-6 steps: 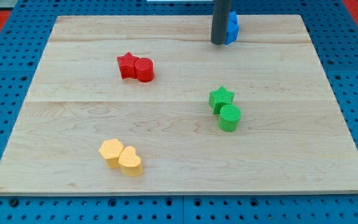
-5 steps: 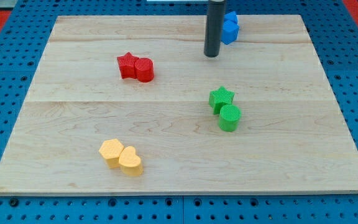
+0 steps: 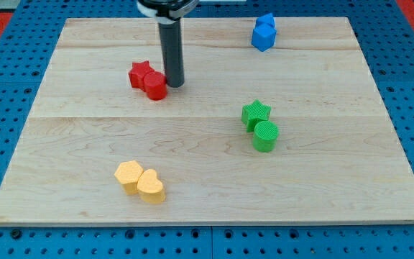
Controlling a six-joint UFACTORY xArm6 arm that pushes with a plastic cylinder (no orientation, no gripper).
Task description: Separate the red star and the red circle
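My tip (image 3: 174,84), a bare dark rod with no jaws to open, has swept from upper right against the red circle block (image 3: 155,85), nudging it and the red star block (image 3: 141,74) left, still touching

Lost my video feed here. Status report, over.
My tip at red circle, the view's right side. Red star touching circle, not separated. Nothing in the way.

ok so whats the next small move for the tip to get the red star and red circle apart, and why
Probably keep my tip pushing toward the view's bottom-left against the red circle. My tip sits at that block's right edge, and the circle touches the red star at its upper left. A push angled downward should slide the circle off the star rather than shoving both along together.
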